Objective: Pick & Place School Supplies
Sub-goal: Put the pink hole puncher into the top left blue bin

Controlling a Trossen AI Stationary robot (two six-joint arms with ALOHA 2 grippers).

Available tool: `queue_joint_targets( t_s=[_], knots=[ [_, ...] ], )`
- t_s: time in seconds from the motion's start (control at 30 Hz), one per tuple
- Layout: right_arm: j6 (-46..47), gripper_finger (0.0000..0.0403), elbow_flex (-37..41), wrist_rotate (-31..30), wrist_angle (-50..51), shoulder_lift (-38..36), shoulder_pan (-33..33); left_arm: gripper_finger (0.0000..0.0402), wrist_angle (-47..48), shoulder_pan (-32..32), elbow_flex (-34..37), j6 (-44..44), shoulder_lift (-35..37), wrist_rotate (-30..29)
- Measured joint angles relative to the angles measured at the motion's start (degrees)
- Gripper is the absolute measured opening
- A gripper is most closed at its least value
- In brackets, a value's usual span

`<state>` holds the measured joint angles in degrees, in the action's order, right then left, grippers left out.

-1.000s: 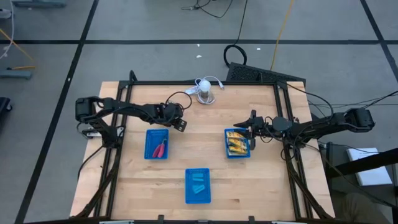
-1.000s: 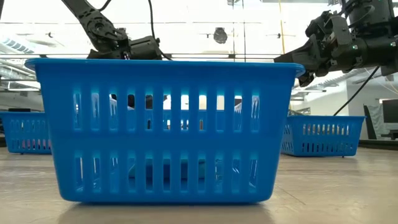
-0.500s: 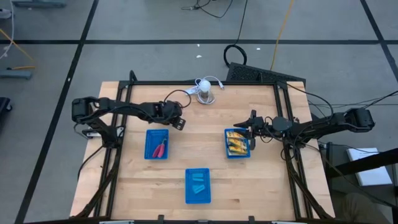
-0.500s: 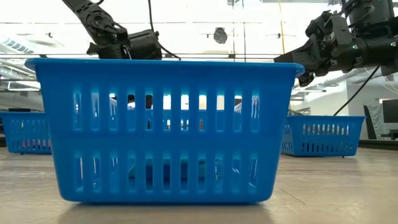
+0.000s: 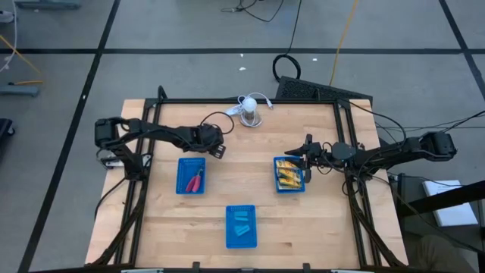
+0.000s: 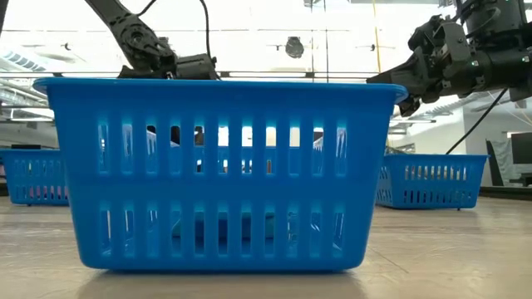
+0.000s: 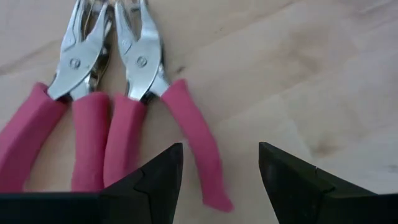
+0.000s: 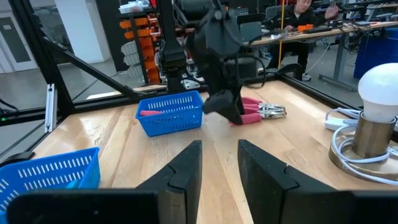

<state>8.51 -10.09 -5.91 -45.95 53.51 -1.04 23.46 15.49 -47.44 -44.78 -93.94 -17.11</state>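
Open and empty, our left gripper (image 5: 217, 149) hangs just beyond the left tray (image 5: 190, 175) in the high view, a touch nearer it than before. From its wrist view, two red-handled pliers (image 7: 124, 106) lie on bare wood just ahead, handles toward the fingers, long axes along our reach. Slightly open, the right gripper (image 5: 306, 161) waits by the yellow boxes (image 5: 289, 176).

A robotics lab: black frame rig (image 5: 345, 114) around the wooden table (image 5: 227, 189), cables at twelve o'clock (grey taped floor), cluttered workbenches (image 8: 311, 28) behind.
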Motion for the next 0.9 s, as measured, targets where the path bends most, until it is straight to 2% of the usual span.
queue_joint_targets(
  t_s=[0.17, 0.4, 0.73, 0.9],
  knots=[
    [0.0, 0.0093, 0.0, 0.0, 0.0, 0.0, 0.0, 0.0211, -0.1, 0.1, 0.0, -1.5, -2.8, -1.0],
    [0.0, 0.0093, 0.0, 0.0, 0.0, 0.0, 0.0, 0.0201, -0.1, 0.6, -0.1, -1.8, -3.0, 0.0],
    [0.0, 0.0093, 0.0, 0.0, 0.0, 0.0, 0.0, 0.0075, -0.9, 0.7, 0.0, -1.1, -3.0, -1.0],
    [0.0, 0.0093, 0.0, 0.0, 0.0, 0.0, 0.0, 0.0045, -1.1, 0.6, -0.2, 1.1, -2.8, -0.5]
  ],
)
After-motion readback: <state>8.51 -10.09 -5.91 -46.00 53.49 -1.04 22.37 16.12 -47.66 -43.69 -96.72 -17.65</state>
